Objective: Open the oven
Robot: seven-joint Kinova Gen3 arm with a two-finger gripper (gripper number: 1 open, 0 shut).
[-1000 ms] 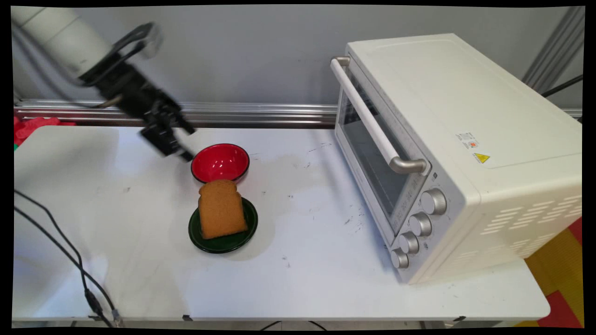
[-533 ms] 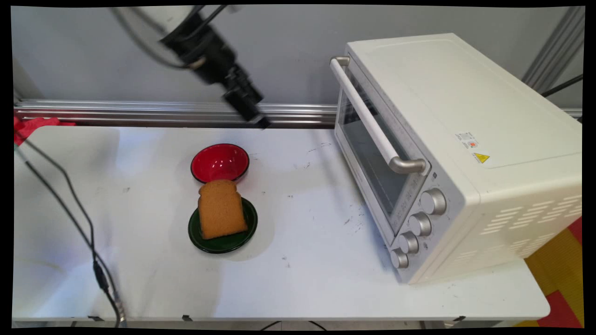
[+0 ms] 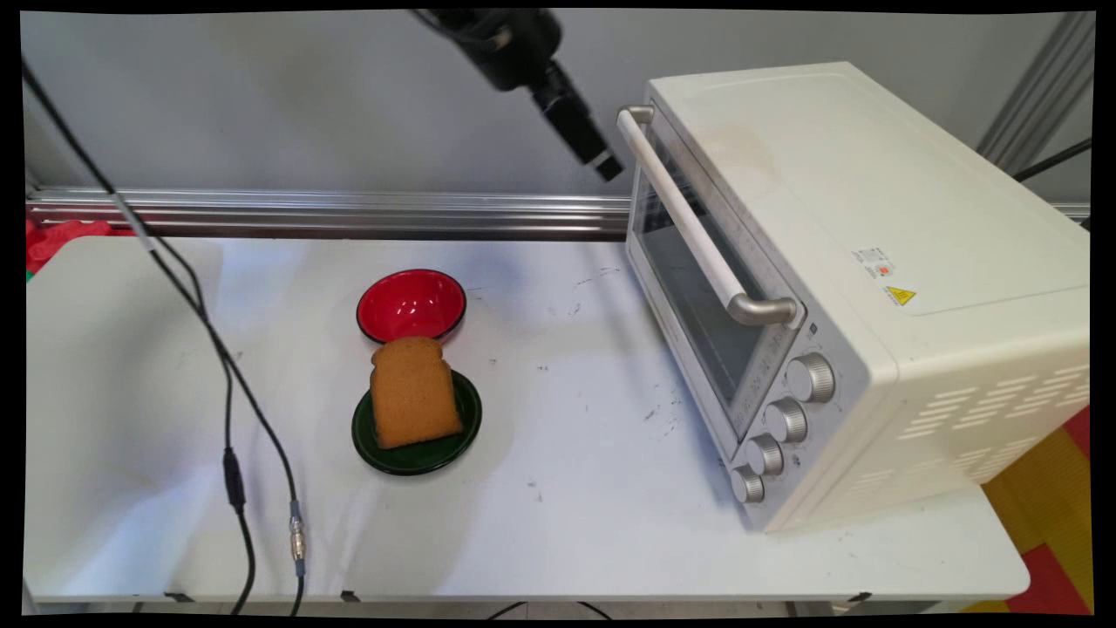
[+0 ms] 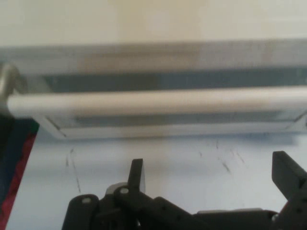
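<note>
High above the table, my black gripper (image 3: pixel 606 164) hangs just left of the far end of the white toaster oven's handle (image 3: pixel 689 218). The oven (image 3: pixel 872 262) stands on the right with its glass door shut. In the hand view the gripper (image 4: pixel 211 175) is open and holds nothing. Its two fingers (image 4: pixel 135 172) stand wide apart, facing the handle bar (image 4: pixel 158 101) and the door behind it. It touches nothing.
A red bowl (image 3: pixel 411 304) sits mid-table. Just in front of it a brown bread slice (image 3: pixel 413 392) lies on a dark green plate (image 3: pixel 417 455). Black cables (image 3: pixel 228 410) hang over the table's left part. An aluminium rail (image 3: pixel 261 214) runs along the back.
The gripper has swung up and to the right, from beside the red bowl to the far end of the oven's handle. The hanging cables have swung rightwards with it.
</note>
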